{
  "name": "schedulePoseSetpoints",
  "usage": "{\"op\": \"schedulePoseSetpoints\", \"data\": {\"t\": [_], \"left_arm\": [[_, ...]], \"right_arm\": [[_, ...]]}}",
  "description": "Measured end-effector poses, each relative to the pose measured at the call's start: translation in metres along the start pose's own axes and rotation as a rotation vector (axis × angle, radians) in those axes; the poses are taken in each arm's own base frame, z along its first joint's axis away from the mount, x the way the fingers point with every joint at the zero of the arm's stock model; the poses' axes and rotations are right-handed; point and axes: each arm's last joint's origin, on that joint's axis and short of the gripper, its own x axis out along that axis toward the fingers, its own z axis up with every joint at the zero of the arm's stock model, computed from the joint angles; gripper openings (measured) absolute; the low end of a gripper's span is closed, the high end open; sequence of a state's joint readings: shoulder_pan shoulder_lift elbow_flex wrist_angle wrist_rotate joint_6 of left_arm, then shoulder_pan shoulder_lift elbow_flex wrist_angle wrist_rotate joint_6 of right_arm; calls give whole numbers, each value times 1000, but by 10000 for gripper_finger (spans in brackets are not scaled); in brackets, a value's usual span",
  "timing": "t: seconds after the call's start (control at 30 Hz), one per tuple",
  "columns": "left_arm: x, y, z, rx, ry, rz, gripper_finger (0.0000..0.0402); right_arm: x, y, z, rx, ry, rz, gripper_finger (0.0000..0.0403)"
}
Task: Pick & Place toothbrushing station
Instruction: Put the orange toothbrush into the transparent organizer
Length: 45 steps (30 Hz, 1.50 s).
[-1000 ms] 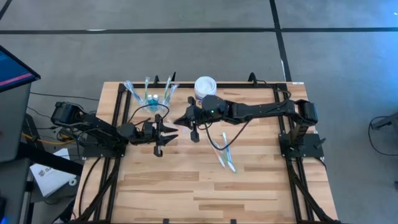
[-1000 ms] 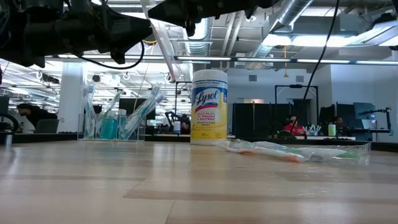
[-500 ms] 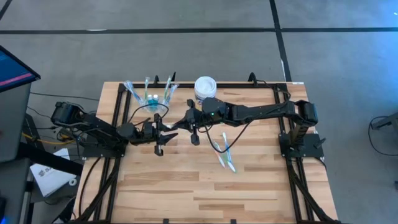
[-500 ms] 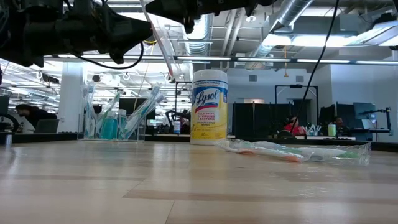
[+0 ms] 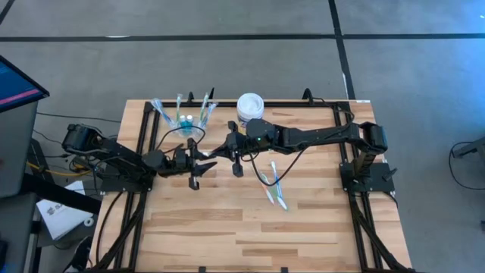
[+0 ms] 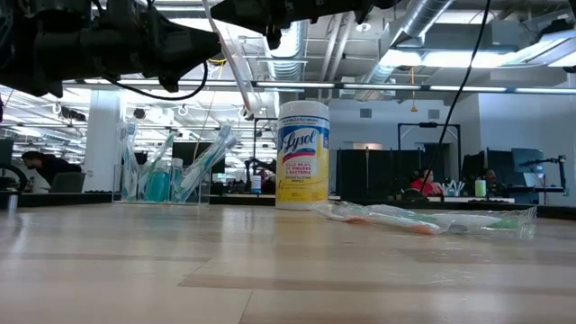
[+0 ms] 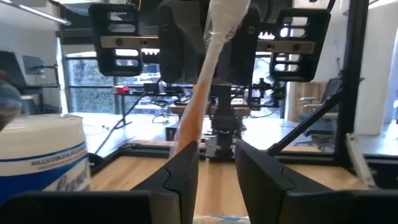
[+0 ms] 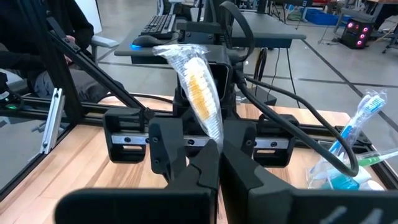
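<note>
Two dark robot arms meet above the middle of a wooden table (image 5: 227, 220), seen from overhead. The landmark is a round tub (image 5: 249, 106) with a white lid and yellow label, standing at the table's far edge.

The right gripper (image 5: 229, 145) hovers just in front of the tub, a little to its left. Its fingers are pressed together on one end of a wrapped toothbrush (image 8: 194, 84), a slim white and orange brush in clear plastic. In the right wrist view the brush rises from between the closed fingers (image 8: 200, 163).

The left gripper (image 5: 203, 161) faces it from farther left of the tub, tip to tip with the right one. Its fingers (image 7: 183, 165) stand partly apart, and the same brush runs up along the inner side of one finger. Whether they actually pinch it cannot be told.

A small clear cup (image 5: 184, 117) sits at the far edge, left of the tub and near it. Several toothbrushes lean out of it, and small teal bottles stand inside.

Loose wrapped toothbrushes (image 5: 273, 184) lie flat on the wood in front of the tub and to its right, apart from both grippers.

The low view shows the tub upright, with the cup to its left and the loose brushes to its right.
</note>
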<state>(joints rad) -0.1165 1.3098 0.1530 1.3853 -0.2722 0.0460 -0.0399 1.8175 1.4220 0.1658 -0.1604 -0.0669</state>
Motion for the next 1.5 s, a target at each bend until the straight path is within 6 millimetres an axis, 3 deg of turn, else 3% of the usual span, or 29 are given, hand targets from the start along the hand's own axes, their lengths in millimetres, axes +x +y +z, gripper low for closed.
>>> {"op": "schedulePoseSetpoints", "data": {"t": [0.33,0.6,1.0,1.13,1.3,1.5], "left_arm": [[-1,3,-1,30,8,87,99],[3,-2,7,43,-55,-34,99],[12,1,15,45,-91,-15,98],[12,1,15,34,-90,-15,79],[12,1,15,30,-90,-12,24],[12,2,14,8,-82,18,24]], "right_arm": [[0,-1,0,-7,0,-2,0],[-1,-4,1,-12,-16,-8,0],[-1,-4,1,-12,-14,-8,0],[-1,-4,1,-12,-14,-9,0],[0,-3,1,-12,-12,-6,0],[-1,-3,-1,-29,9,-7,0]]}}
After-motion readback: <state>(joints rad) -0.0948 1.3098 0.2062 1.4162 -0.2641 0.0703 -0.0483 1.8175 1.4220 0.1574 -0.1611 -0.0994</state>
